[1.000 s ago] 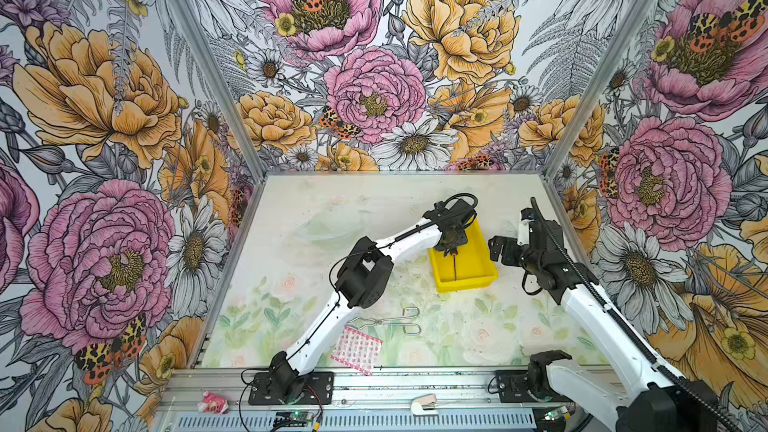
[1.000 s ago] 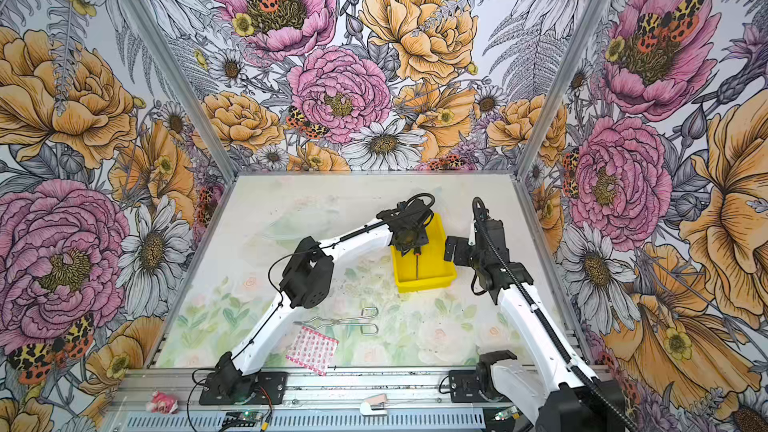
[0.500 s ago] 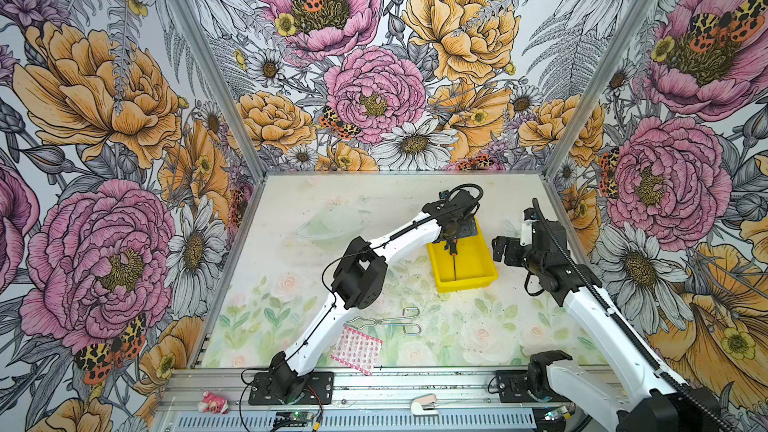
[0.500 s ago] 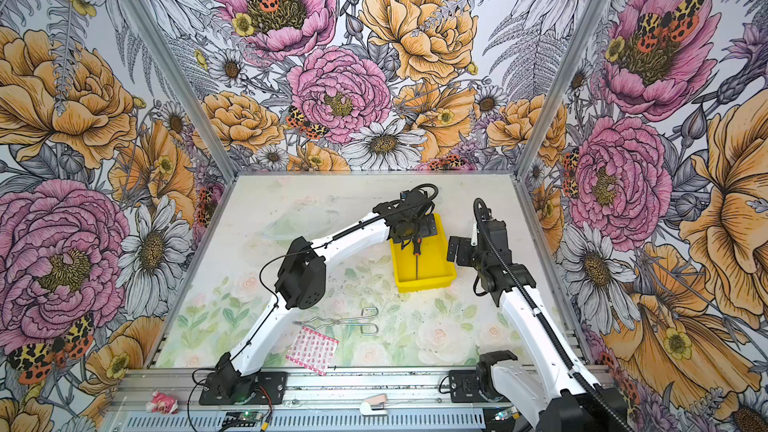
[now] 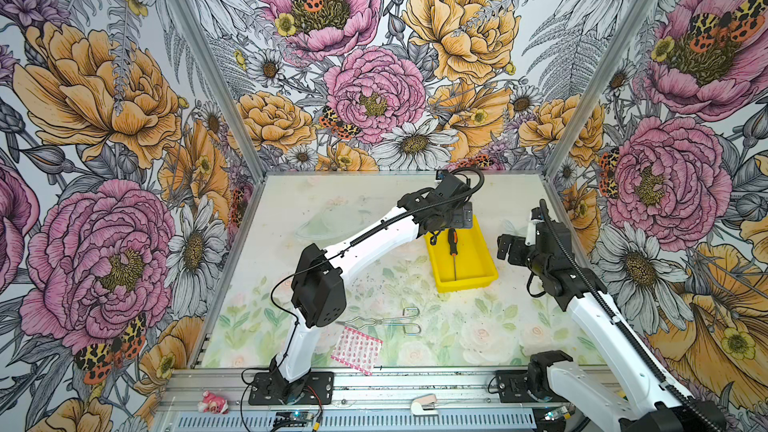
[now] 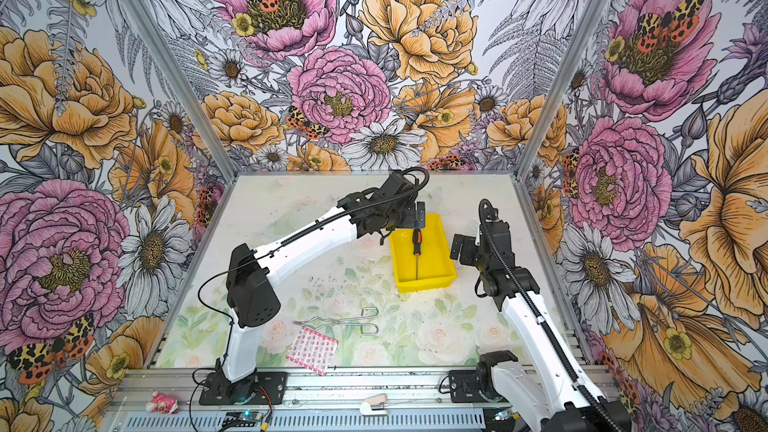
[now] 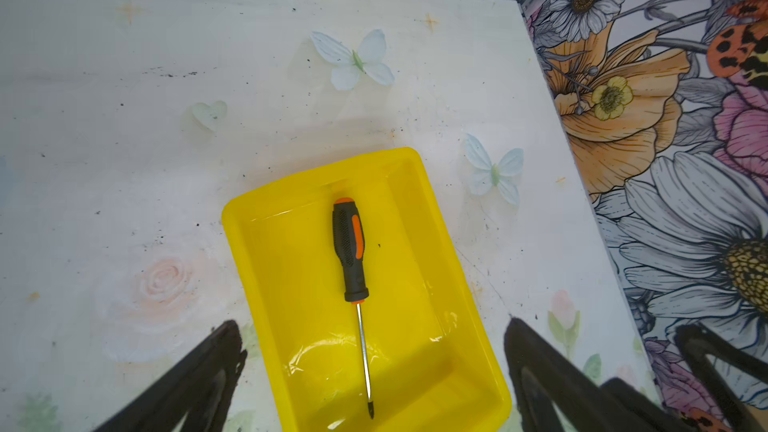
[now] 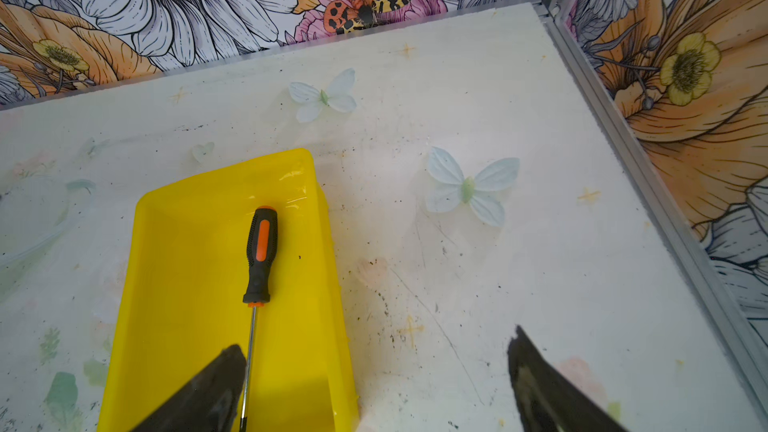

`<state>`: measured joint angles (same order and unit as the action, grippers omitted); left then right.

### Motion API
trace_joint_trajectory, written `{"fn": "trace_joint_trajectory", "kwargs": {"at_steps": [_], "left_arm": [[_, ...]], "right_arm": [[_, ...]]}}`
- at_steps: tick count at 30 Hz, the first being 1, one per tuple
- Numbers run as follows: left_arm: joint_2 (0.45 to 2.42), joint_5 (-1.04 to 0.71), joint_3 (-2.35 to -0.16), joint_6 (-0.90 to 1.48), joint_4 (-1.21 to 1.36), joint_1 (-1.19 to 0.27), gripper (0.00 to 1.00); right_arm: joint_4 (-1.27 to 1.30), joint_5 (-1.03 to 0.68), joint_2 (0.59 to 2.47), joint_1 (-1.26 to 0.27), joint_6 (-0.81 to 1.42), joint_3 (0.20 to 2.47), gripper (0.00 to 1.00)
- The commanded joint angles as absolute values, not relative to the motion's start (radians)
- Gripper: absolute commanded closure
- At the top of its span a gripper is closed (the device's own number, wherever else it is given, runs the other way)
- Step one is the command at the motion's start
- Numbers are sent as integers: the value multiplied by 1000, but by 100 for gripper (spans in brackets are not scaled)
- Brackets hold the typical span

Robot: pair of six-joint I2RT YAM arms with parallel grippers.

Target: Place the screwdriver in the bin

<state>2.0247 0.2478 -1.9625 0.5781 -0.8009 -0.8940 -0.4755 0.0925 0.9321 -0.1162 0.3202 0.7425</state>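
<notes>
Yellow plastic, glossy and bright, forms the shallow rectangular bin [image 7: 249, 251] with low walls and a flared rim, which is seen on the pale flower-printed table [image 7: 124, 118], towards the far right part in both top views. Flat on the bin floor lies the slim screwdriver with a black and orange handle and a thin silver shaft [image 7: 350, 249]. It is laid lengthwise, wholly within the walls, with its tip near one short end. The left gripper [image 7: 372, 324] is held above the bin with its black fingers spread wide and nothing between them; the screwdriver is not touched by it. The right gripper [image 8: 376, 339] is held just beside the bin, likewise spread apart and empty. The placing itself can be judged as done, and only the drawing away of both arms appears to be left. The bent silver wire tongs [image 5: 382, 321] and the pink-patterned flat sheet [image 5: 356, 350] lie well apart from the bin, near the table's front edge.
</notes>
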Motion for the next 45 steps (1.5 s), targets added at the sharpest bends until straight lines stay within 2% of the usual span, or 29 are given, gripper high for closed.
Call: {"fn": "trace_joint_trajectory", "kwargs": {"at_steps": [1, 7, 12, 19, 22, 25, 30, 33, 36, 41, 45], "left_arm": [[1939, 325, -1862, 450, -781, -881, 1], [1670, 356, -1502, 397, -646, -764, 1], [1411, 398, -1142, 297, -424, -645, 1], [1128, 408, -845, 264, -325, -494, 1], [1019, 434, -757, 262, -305, -438, 1], [893, 502, -671, 285, -284, -395, 1], [720, 500, -532, 157, -189, -322, 1], [649, 456, -461, 79, -110, -274, 1], [624, 501, -389, 5, -44, -257, 1], [679, 427, -312, -31, 0, -218, 1], [736, 453, -239, 21, 94, -215, 1]], "right_arm": [[-474, 185, 881, -110, 366, 762, 0], [-466, 377, 838, -109, 386, 757, 1], [-466, 520, 843, -104, 412, 744, 0], [-425, 513, 825, -97, 416, 709, 1], [-291, 412, 805, -98, 294, 631, 0], [-221, 395, 806, -95, 256, 577, 0], [-119, 359, 835, -88, 231, 484, 1], [-48, 368, 841, -88, 201, 433, 1], [8, 413, 846, -87, 206, 370, 1], [47, 457, 851, -86, 240, 295, 1], [135, 542, 891, -80, 259, 285, 1]]}}
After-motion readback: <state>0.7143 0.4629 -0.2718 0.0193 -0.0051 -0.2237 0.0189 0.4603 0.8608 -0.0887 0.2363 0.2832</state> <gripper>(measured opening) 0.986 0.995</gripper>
